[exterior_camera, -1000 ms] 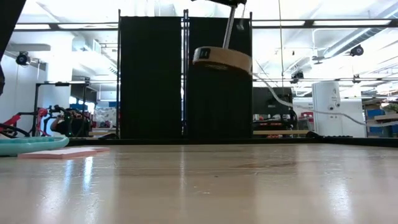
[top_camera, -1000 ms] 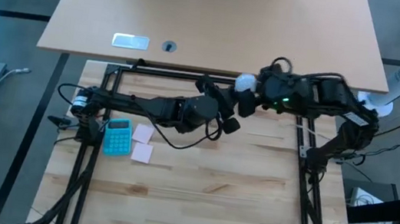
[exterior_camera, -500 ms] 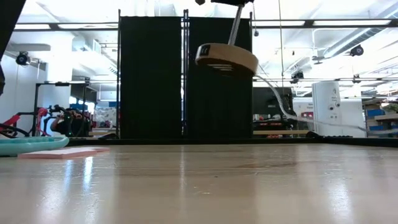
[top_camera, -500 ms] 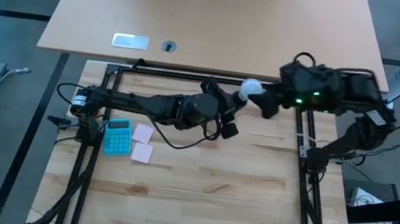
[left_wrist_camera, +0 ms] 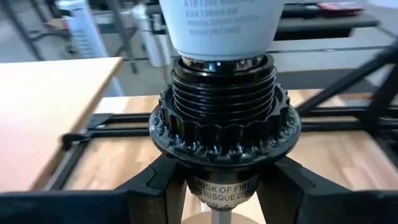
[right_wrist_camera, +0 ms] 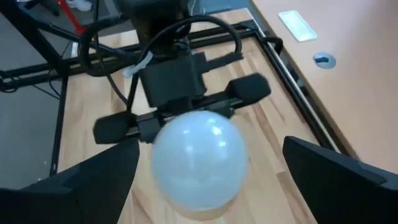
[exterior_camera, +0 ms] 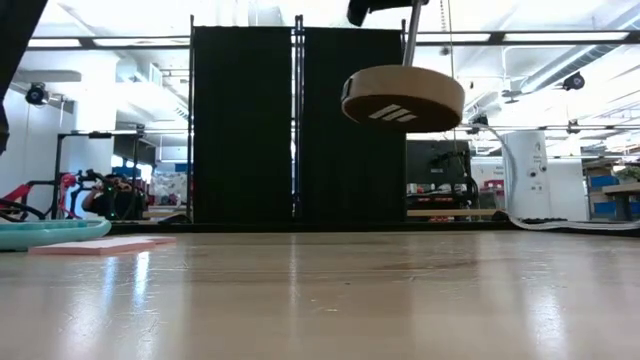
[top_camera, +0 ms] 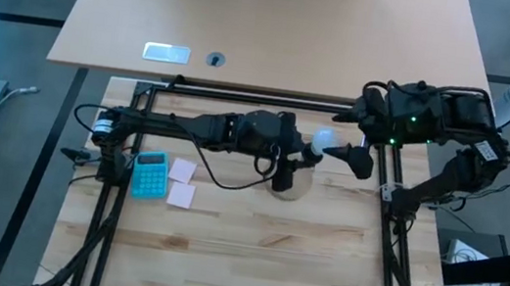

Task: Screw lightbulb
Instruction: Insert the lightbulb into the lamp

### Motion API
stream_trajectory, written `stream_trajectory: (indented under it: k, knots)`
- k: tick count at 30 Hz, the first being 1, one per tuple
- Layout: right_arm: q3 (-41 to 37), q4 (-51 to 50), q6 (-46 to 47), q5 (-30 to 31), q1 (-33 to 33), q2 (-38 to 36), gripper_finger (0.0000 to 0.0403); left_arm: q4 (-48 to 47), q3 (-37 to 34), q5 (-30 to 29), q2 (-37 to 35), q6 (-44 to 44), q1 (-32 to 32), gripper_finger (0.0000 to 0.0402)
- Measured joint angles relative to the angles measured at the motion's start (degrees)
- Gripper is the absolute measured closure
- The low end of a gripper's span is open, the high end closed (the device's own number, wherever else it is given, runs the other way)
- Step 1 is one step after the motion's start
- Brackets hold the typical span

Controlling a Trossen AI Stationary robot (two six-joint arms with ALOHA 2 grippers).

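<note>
The white lightbulb (top_camera: pixel 322 142) sits with its base in the black threaded socket (left_wrist_camera: pixel 224 106) of a small lamp with a round wooden disc base (exterior_camera: pixel 403 97). My left gripper (top_camera: pixel 287 162) reaches in from the table's left and is shut on the socket. The lamp is in the air over the table's middle. My right gripper (top_camera: pixel 342 140) is open. Its fingers (right_wrist_camera: pixel 93 180) stand wide apart on either side of the bulb's round end (right_wrist_camera: pixel 199 155) without touching it. My left gripper pinches the socket's narrow neck (left_wrist_camera: pixel 224 190), just under the toothed collar, between its two fingers, one on each side. The fingers come level from the table's left. The lamp is lifted clear, and its wooden disc (top_camera: pixel 291 182) hangs above the table top.
A teal calculator (top_camera: pixel 150 174) and pink sticky notes (top_camera: pixel 181 181) lie at the left. A black frame rail (top_camera: pixel 242 95) runs along the far side and another (top_camera: pixel 390 181) along the right. A pale desk (top_camera: pixel 280 28) stands beyond. The near half of the table is bare wood (top_camera: pixel 251 251).
My left gripper has carried the lamp toward the table's near and right edges, and the disc has turned its underside more toward the low camera. My right gripper has moved a little toward the right edge, still at the bulb.
</note>
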Motion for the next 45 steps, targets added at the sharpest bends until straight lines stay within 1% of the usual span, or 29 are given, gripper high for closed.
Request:
stream_trajectory:
  k: [3, 5, 8, 12, 18, 23, 26, 30, 31, 35, 45]
  knots:
    - [0.0, 0.2, 0.4, -0.7, 0.1, 0.5, 0.0011, -2.3, 0.0, 4.1, 0.1, 0.0, 0.5, 0.0258]
    - [0.0, 0.4, 4.5, -3.2, 0.1, 0.7, 0.0011, -2.8, 0.0, 6.0, 0.1, 0.0, 0.7, 0.0258]
    - [0.0, 1.0, 4.5, -7.6, 0.0, 0.7, 0.0011, -2.6, 0.0, 10.7, 0.1, 0.1, 0.8, 0.0258]
    - [0.0, 1.1, 0.2, -11.7, 0.7, 0.7, 0.0011, -2.8, 0.0, 17.0, 0.1, 0.1, 0.7, 0.0258]
    - [0.0, 1.0, -9.9, -18.4, 0.7, 0.8, 0.0011, -2.8, 0.0, 24.9, 0.1, -1.4, 0.8, 0.0258]
    - [0.0, 0.0, -15.3, -19.1, 0.7, 0.9, 0.0019, -4.8, 0.0, 29.1, 0.1, -2.8, 0.8, 0.0258]
    - [0.0, 0.8, -17.1, -19.1, 0.7, 1.5, 0.0025, -6.5, 0.0, 29.9, 0.2, -3.0, 0.5, 0.0258]
    - [0.0, 0.6, -18.3, -19.3, 0.7, 3.0, 0.0031, -6.3, -0.1, 30.4, 0.2, -3.0, 0.4, 0.0258]
    - [0.0, 0.4, -18.1, -19.4, 0.7, 3.3, 0.0032, -6.3, -0.1, 30.4, 0.2, -3.0, 0.4, 0.0258]
    - [0.0, -0.1, -12.7, -19.4, 0.7, 4.6, 0.0038, -6.3, -0.1, 30.3, 0.2, -3.0, 0.4, 0.0258]
    - [0.0, -1.9, -13.6, -19.3, 0.7, 4.6, 0.0062, -5.7, -0.1, 28.4, 0.2, -2.7, 0.6, 0.0258]
